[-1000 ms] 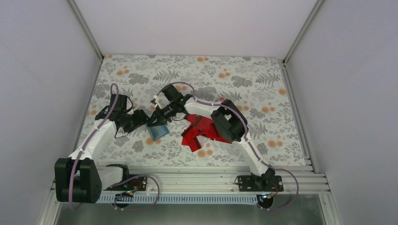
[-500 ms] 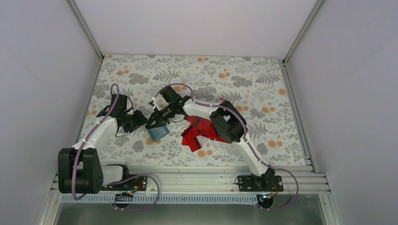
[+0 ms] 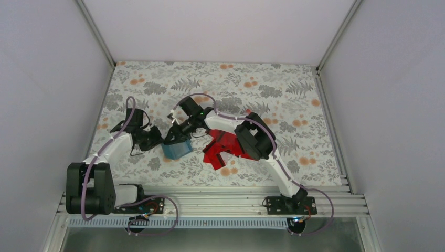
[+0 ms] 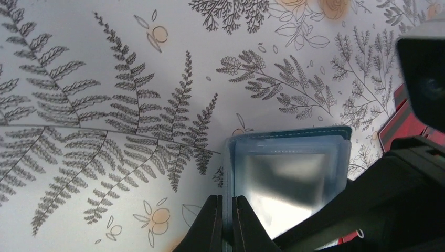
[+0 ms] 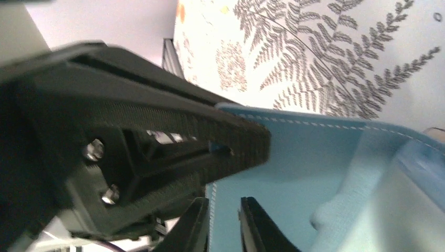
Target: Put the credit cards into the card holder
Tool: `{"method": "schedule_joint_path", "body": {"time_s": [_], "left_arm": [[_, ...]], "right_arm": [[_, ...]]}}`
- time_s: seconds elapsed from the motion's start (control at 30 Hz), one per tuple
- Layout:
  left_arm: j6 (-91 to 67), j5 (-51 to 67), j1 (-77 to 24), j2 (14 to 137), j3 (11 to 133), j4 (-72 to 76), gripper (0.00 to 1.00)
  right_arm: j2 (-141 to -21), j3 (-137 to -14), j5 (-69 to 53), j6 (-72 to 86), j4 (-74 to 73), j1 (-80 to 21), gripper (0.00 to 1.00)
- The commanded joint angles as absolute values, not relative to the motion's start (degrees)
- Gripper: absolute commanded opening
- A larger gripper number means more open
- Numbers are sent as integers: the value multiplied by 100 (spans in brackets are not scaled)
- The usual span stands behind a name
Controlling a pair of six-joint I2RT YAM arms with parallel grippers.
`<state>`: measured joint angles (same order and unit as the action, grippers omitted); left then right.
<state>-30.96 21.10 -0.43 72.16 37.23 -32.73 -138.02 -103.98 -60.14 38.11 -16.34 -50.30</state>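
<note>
- While its edge was clamped in the left jaws, the right jaws were opening around the card holder [image 3: 177, 150].
- Beside it, credit cards [image 3: 215, 153] were heaped.

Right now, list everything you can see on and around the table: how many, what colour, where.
card holder: one, teal-blue, left of centre on the table, gripped by the left pincer
credit cards: several overlapping, count unclear, red, just right of the holder
table: one, white with grey ferns and orange flowers, under everything
walls: three, white, left, back and right
rail: one, silver, near edge
arms: two, white and black, at the rail
left pincer: one, black, shut on the holder's edge
right pincer: one, black, opening around the holder's cover
</note>
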Motion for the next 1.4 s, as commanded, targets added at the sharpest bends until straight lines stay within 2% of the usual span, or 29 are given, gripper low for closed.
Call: {"method": "schedule_joint_path", "body": {"time_s": [0.0,0.13,0.2,0.57,1.07,1.37], "left_arm": [[-2998,2254,-10,7278,3612,-2781,2],[-3039,2780,-9,7548,3521,-2157,2],[-3018,2838,0,7723,3553,-1990,2],[-2736,2958,35,8365,3549,-1411,2],[-2510,2640,35,8172,3873,-1985,2],[-2457,2660,29,8192,3852,-2010,2]], "right_arm": [[-13342,-10536,-5647,3068,-2460,-4959,22],[-12716,-9960,-5268,2732,-2823,-4539,40],[-12445,-9598,-5214,2708,-2820,-4300,43],[-12300,-9175,-5302,2991,-2435,-4058,44],[-12400,-9493,-5594,2804,-2620,-4189,45],[-12912,-9488,-5215,2939,-2811,-4332,44]]}}
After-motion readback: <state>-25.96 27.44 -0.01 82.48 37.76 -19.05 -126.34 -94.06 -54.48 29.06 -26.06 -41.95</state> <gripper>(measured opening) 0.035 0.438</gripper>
